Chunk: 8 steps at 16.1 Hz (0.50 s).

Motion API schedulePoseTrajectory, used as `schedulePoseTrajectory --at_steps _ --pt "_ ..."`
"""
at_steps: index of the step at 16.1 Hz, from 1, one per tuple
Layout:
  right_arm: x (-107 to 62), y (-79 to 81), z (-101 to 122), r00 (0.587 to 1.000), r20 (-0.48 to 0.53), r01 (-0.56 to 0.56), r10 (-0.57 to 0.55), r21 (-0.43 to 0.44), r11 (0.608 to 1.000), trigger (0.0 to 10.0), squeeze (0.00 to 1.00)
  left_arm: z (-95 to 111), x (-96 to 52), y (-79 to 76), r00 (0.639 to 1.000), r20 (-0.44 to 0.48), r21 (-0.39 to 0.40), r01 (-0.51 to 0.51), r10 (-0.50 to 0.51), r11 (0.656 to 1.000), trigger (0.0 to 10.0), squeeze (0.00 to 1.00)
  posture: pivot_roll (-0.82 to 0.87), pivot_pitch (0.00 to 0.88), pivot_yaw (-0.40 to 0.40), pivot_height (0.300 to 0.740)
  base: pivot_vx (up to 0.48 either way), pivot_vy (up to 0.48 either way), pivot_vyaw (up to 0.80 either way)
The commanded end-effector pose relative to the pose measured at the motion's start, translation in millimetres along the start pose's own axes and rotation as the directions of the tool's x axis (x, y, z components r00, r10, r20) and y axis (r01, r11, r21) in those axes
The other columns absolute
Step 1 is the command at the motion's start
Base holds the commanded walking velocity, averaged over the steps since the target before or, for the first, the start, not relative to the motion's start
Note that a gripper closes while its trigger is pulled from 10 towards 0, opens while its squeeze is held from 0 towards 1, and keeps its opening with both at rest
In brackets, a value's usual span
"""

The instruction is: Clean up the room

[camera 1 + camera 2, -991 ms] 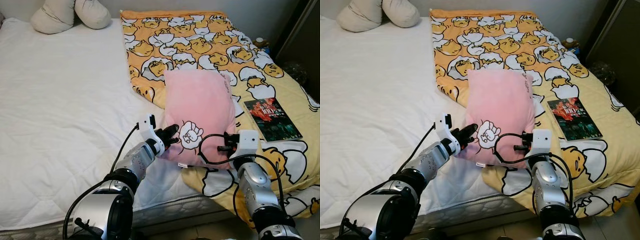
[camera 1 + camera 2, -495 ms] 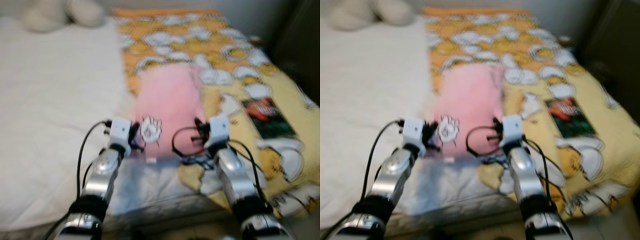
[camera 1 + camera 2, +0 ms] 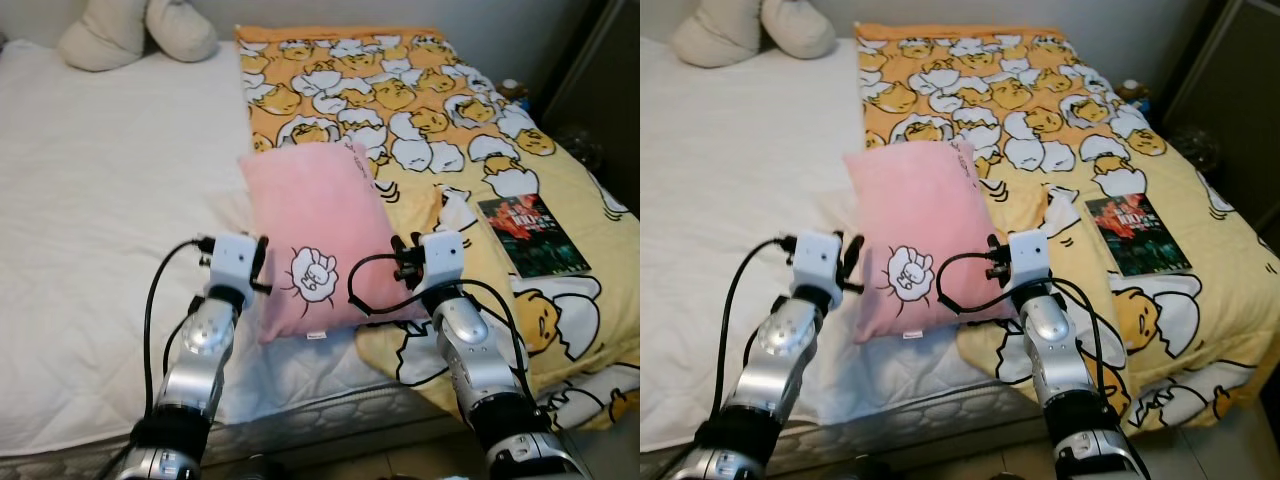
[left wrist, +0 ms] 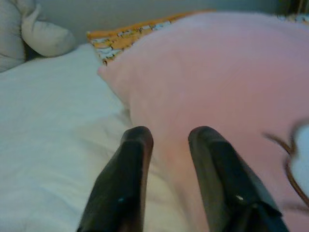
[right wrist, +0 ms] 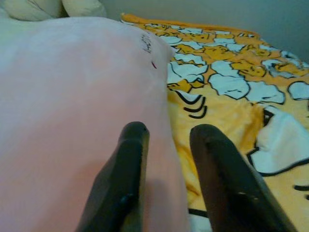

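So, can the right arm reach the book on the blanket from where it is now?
Probably yes. The book lies flat on the yellow blanket, apart to the right of the right end effector, with nothing between them. But that end effector is against the pink pillow now.

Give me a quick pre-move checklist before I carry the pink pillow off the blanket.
1. Left gripper at the pink pillow's left edge: ok.
2. Right gripper at its right edge: ok.
3. Fingers clamped on the fabric: no; both pairs look parted.
4. Pillow lifted off the white mattress: no.
5. Book clear of the pillow: ok.
6. Yellow blanket not caught by the right gripper: ok.
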State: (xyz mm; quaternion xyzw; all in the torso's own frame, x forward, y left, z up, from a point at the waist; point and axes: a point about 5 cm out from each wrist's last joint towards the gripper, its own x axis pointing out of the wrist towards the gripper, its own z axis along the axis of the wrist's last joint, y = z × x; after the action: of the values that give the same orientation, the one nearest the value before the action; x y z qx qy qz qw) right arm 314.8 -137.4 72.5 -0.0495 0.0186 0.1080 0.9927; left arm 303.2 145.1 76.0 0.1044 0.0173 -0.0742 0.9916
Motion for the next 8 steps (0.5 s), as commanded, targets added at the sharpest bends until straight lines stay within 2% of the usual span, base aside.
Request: schedulePoseTrajectory --at_steps 1,2,4,8 --pt "-5.4 2.1 -3.1 1.0 -0.002 -0.018 0.017 -0.058 0.998 10.0 0.92 -2.2 -4.8 -2.8 1.0 -0.024 0.04 0.009 -0.008 0.999 10.0 0.0 -0.02 0.0 0.0 0.74 0.0 0.0 0.0" --pt "-8.0 3.6 -5.8 1.0 -0.009 -0.027 0.026 -0.084 0.996 10.0 0.0 -2.8 -7.4 -3.6 1.0 -0.028 0.062 0.006 -0.004 0.998 10.0 0.0 -0.02 0.0 0.0 0.74 0.0 0.0 0.0" --pt "-15.3 6.5 -8.2 0.999 0.003 -0.051 0.053 -0.178 0.983 10.0 0.0 0.7 -13.6 4.1 0.998 0.007 0.16 -0.061 0.061 0.985 10.0 0.0 -0.02 0.0 -0.003 0.74 0.0 0.0 0.0" --pt "-15.3 6.5 -8.2 0.999 0.003 -0.051 0.053 -0.178 0.983 10.0 0.0 0.7 -13.6 4.1 0.998 0.007 0.16 -0.061 0.061 0.985 10.0 0.0 -0.02 0.0 -0.003 0.74 0.0 0.0 0.0"
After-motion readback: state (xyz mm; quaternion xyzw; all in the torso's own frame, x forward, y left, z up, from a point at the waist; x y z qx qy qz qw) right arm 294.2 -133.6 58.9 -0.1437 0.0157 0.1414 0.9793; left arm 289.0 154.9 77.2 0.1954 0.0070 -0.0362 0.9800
